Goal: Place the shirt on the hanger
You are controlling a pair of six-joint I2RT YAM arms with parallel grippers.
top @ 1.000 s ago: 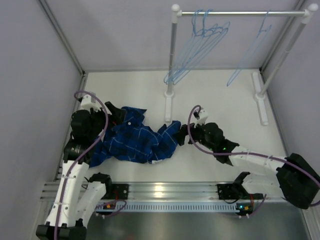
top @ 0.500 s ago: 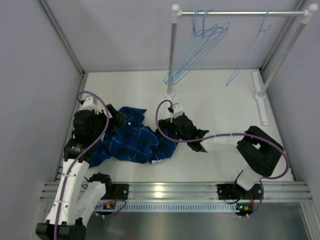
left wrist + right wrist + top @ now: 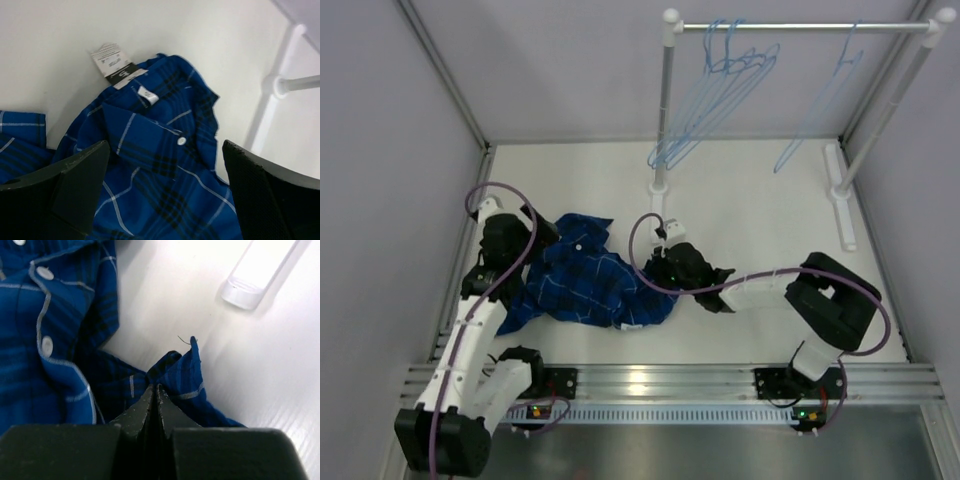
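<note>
Two claws are at the shirt point(image 3: 582, 282), which lies crumpled flat on the white desk point(image 3: 760, 200) at about 8 o'clock from its middle, close to the rack's left foot. My right claw point(image 3: 663, 266) sits at the shirt's 3 o'clock edge. In its wrist view the fingers point(image 3: 145, 410) are pressed together with a small peak of plaid cloth pinched between them, so it is gripping the shirt. Two white buttons show at 10 o'clock in that view, and one white rack foot point(image 3: 255, 275) at 1 o'clock. My left claw point(image 3: 546, 234) is over the shirt's 10 o'clock corner. Its wrist view shows the jaws spread wide with nothing between them. Below it I see the collar area, with a white neck label point(image 3: 148, 95), and a paper tag point(image 3: 111, 59) sticking out from the shirt at 11 o'clock. This claw does not touch the cloth. Several pale-blue wire hangers point(image 3: 715, 95) hang from the rail point(image 3: 800, 26) at 12 o'clock, and a lone hanger point(image 3: 817, 100) hangs toward 1 o'clock.
</note>
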